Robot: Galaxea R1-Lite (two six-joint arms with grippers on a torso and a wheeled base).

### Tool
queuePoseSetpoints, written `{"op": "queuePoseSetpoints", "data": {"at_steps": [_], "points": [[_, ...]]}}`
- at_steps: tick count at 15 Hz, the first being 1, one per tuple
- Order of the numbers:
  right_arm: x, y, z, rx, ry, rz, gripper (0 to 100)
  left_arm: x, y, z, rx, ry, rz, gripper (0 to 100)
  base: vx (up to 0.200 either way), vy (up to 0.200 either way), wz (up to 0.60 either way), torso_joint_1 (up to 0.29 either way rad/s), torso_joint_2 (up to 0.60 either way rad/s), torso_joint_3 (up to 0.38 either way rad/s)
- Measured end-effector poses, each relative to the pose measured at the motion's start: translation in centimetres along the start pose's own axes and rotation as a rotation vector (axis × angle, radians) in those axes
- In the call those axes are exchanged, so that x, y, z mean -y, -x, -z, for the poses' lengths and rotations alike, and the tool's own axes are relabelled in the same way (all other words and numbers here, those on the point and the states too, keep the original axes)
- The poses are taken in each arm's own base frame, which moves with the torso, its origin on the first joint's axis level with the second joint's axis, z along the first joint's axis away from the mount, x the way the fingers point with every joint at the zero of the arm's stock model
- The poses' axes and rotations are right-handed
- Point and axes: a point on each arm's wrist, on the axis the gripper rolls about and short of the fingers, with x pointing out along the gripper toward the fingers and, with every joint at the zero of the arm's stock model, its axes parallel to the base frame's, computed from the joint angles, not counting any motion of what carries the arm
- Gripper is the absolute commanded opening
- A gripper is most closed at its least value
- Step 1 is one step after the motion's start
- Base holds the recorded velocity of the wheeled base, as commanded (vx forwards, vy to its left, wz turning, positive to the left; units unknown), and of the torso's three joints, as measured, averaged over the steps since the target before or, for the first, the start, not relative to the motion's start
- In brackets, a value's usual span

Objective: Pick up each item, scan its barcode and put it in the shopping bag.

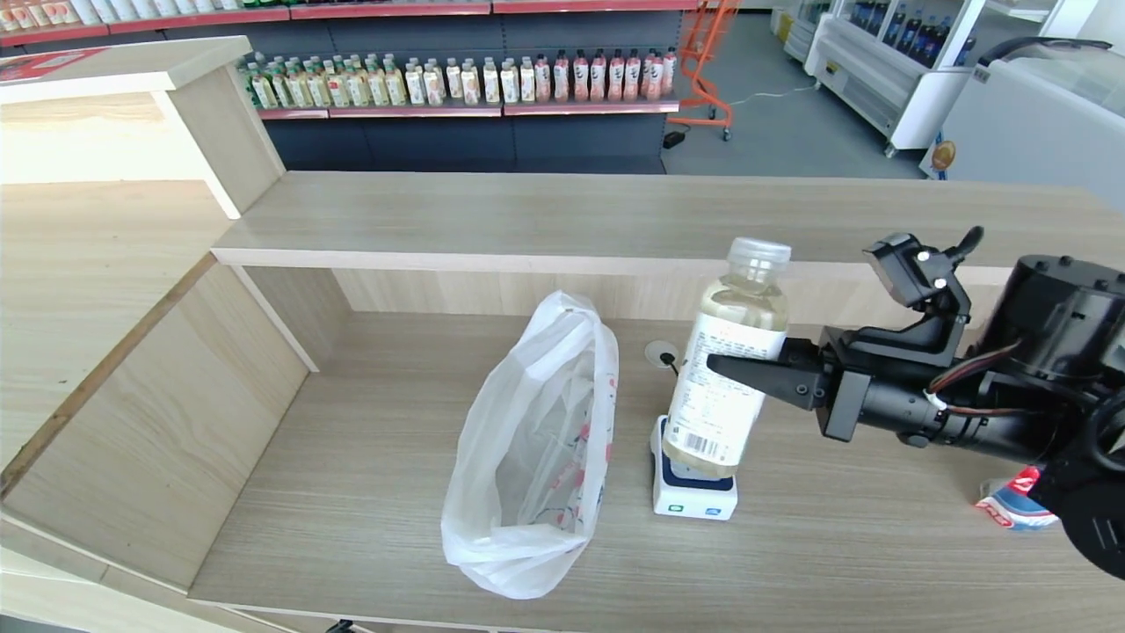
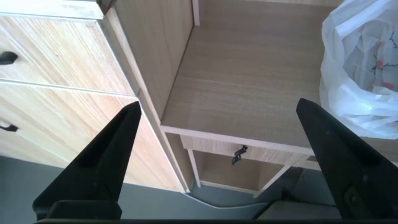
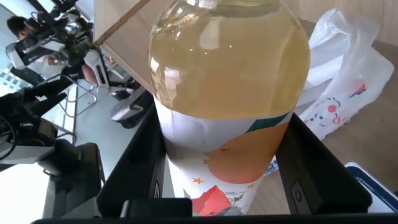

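Clear cylindrical bottle [image 1: 714, 420] clamped by right end effector [image 1: 731, 369]; left end effector [image 2: 219, 104] apart.

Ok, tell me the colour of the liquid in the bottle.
Pale yellow liquid; the right wrist view shows it best.

Bottle [image 1: 716, 413] over scanner [image 1: 694, 503]; shopping bag [image 1: 527, 457] just left.

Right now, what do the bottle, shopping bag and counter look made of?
The bottle looks like clear glossy plastic, since pale liquid shows through it; its white label could be paper or film. The shopping bag looks like thin translucent plastic film, crinkled and slumped. The counter looks like matte wood-grain board, probably laminate rather than solid wood, given its even grain.
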Motion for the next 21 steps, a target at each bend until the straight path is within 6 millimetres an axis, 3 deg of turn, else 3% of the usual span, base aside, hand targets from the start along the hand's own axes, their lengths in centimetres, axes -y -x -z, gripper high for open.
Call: {"op": "queuePoseSetpoints", "data": {"at_steps": [4, 10, 16, 21], "points": [[0.5, -2.3, 2.5, -0.061, -0.052, 0.027, 0, 0.0, 0.0, 0.0, 0.000, 0.000, 0.000, 100, 0.000, 0.000, 0.00, 0.000, 0.00, 0.000], [2.2, -7.7, 6.4, -0.139, 0.063, 0.044, 0, 0.0, 0.0, 0.0, 0.000, 0.000, 0.000, 100, 0.000, 0.000, 0.00, 0.000, 0.00, 0.000], [3.9, -10.9, 10.5, -0.209, 0.115, 0.014, 0, 0.0, 0.0, 0.0, 0.000, 0.000, 0.000, 100, 0.000, 0.000, 0.00, 0.000, 0.00, 0.000], [4.9, -16.9, 11.4, -0.136, 0.244, -0.061, 0, 0.0, 0.0, 0.0, 0.000, 0.000, 0.000, 100, 0.000, 0.000, 0.00, 0.000, 0.00, 0.000]]}}
